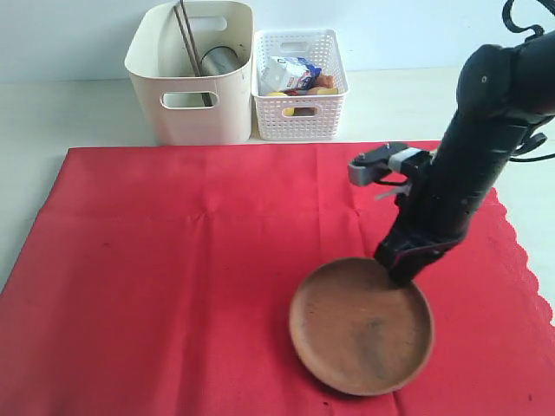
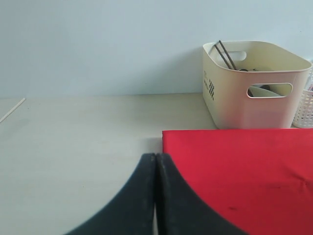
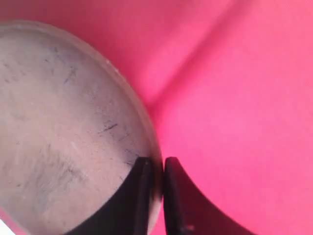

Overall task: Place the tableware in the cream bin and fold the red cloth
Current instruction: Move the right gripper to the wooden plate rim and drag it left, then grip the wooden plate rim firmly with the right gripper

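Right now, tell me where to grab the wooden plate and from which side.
Best pinch the raised rim of the wooden plate on its far right side, from above, one finger inside, one outside. It lies flat on the red cloth, too wide to span.

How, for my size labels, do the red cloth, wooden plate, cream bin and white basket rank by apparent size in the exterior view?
1. red cloth.
2. wooden plate and cream bin: look alike; plate sits nearer the camera, so unranked.
3. white basket.

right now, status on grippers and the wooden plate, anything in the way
Right gripper shut on wooden plate rim, plate on red cloth. Left gripper shut, empty. Nothing seen between plate and cream bin.
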Motion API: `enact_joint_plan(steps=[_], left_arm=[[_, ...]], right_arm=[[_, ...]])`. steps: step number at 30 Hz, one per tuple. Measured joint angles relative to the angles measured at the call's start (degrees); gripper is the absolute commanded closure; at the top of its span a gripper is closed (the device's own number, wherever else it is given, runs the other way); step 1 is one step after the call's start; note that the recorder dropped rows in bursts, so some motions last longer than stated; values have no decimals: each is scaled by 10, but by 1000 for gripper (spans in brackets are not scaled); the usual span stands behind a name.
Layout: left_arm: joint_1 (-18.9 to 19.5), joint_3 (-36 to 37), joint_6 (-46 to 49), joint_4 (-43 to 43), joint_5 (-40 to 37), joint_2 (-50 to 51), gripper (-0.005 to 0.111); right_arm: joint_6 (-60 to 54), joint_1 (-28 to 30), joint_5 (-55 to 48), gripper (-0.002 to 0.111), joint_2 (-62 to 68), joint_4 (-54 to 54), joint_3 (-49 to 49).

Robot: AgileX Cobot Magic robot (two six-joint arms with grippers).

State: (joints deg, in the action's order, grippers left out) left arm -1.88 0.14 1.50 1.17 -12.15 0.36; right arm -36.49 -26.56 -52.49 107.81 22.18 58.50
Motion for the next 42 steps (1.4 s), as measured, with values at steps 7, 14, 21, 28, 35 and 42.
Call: enact_joint_plan(steps=[7, 14, 21, 28, 35, 42], left_arm=[[0, 0, 0, 0, 0, 0, 107], [0, 0, 0, 0, 0, 0, 107], [0, 0, 0, 0, 0, 0, 107], [0, 0, 0, 0, 0, 0, 107], [0, 0, 0, 0, 0, 0, 107], [0, 0, 0, 0, 0, 0, 107]], right_arm=[[-195, 0, 89, 108, 22, 322, 16], [-226, 0, 161, 108, 52, 413, 16], [-227, 0, 171, 108, 73, 432, 16], [-227, 0, 171, 108, 76, 429, 16], [-227, 0, 171, 108, 76, 424, 16], [-227, 0, 178, 108, 76, 424, 16]])
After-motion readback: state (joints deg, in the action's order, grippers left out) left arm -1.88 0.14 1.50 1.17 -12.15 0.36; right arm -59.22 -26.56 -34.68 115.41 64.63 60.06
